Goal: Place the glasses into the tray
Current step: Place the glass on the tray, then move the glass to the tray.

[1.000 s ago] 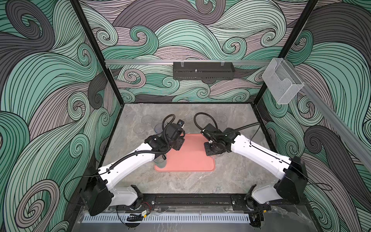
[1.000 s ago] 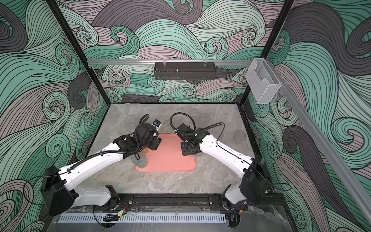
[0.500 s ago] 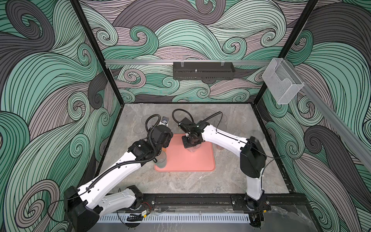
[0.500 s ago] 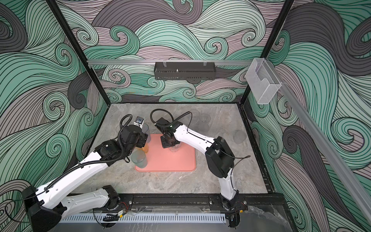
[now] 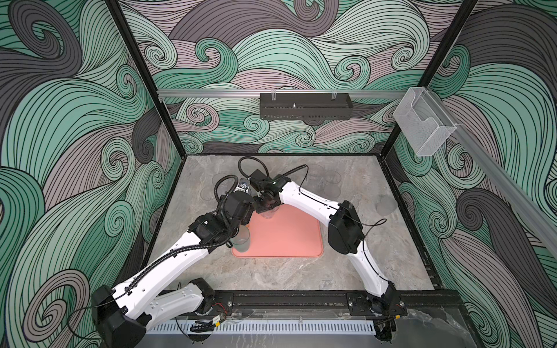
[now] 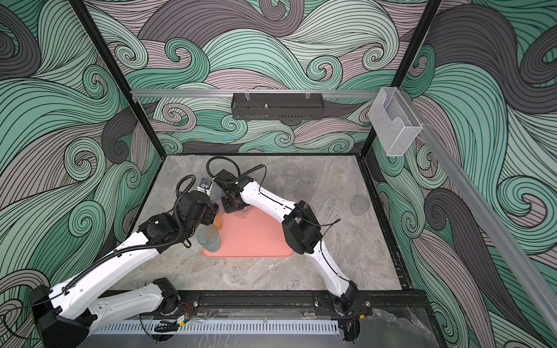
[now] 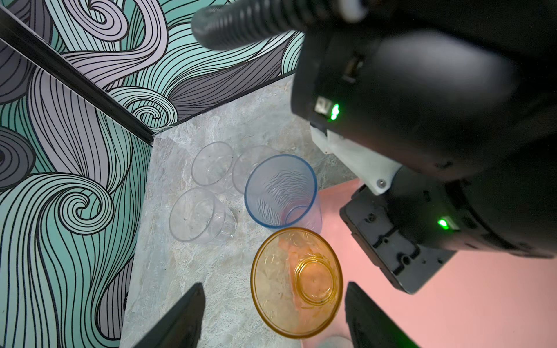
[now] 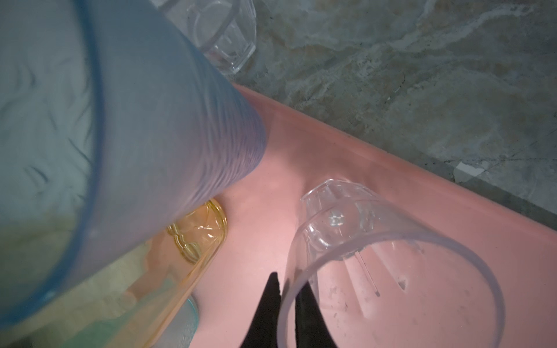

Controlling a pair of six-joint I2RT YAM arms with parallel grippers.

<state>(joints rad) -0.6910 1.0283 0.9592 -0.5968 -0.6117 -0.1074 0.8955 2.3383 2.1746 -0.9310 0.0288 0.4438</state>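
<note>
The salmon-pink tray (image 5: 286, 238) lies mid-table in both top views. A teal glass (image 6: 208, 238) stands in its near left corner, an orange glass (image 7: 297, 281) further along its left edge and a tall blue glass (image 7: 281, 191) at its far left corner. My left gripper (image 7: 274, 286) hangs open above the orange glass, one finger on each side, touching nothing. My right gripper (image 8: 287, 281) is shut on the rim of a clear glass (image 8: 391, 271) that stands upright on the tray beside the blue glass (image 8: 150, 120).
Three clear glasses (image 7: 199, 215) stand on the table by the far left wall corner. Three more clear glasses (image 5: 324, 180) and a grey one (image 5: 385, 205) stand at the far right. The two wrists are close together over the tray's far left part.
My right arm has carried the clear glass left across the tray to its far left part. My left gripper has shifted left, to the tray's left edge.
</note>
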